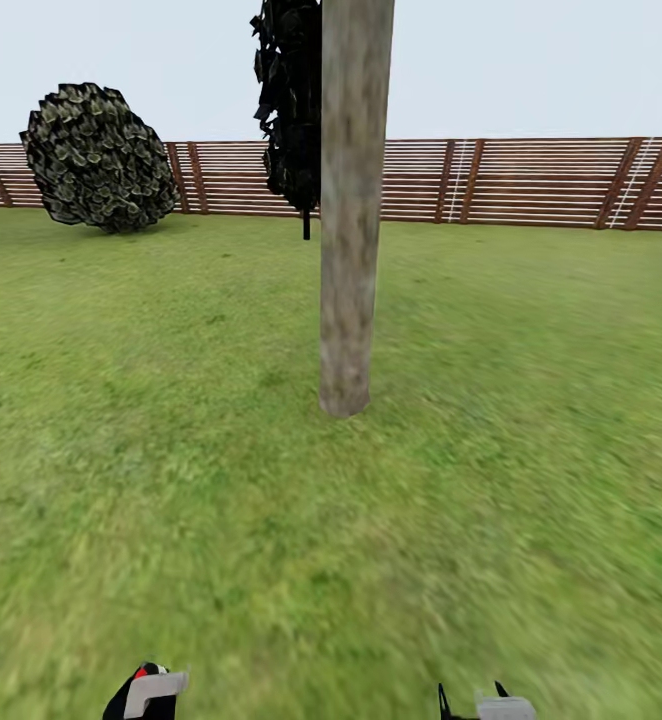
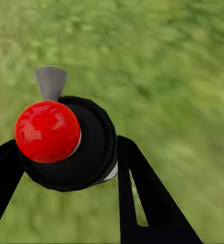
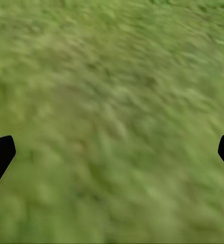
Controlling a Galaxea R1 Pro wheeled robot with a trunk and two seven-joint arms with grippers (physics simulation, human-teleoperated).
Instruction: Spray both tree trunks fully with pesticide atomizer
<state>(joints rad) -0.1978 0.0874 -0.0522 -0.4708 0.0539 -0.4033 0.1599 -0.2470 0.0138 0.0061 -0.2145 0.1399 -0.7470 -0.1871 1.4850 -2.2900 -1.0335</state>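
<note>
A pale grey-brown mottled tree trunk (image 1: 351, 210) rises from the lawn straight ahead, its crown above the head view's top. My left gripper (image 2: 66, 152) is shut on the pesticide atomizer (image 2: 66, 137), a dark bottle with a round red top and a grey nozzle, its black fingers (image 2: 137, 193) pressed to both sides. The atomizer's red top and nozzle (image 1: 151, 685) peek in at the bottom left of the head view. My right gripper (image 3: 112, 152) is open over grass, empty, and its tip (image 1: 486, 705) pokes in at the bottom right.
Green lawn (image 1: 171, 480) stretches all around. A brown slatted fence (image 1: 531, 182) bounds the far side. A round dark bush (image 1: 96, 158) stands at the far left, and a dark narrow tree (image 1: 289, 100) stands behind the trunk.
</note>
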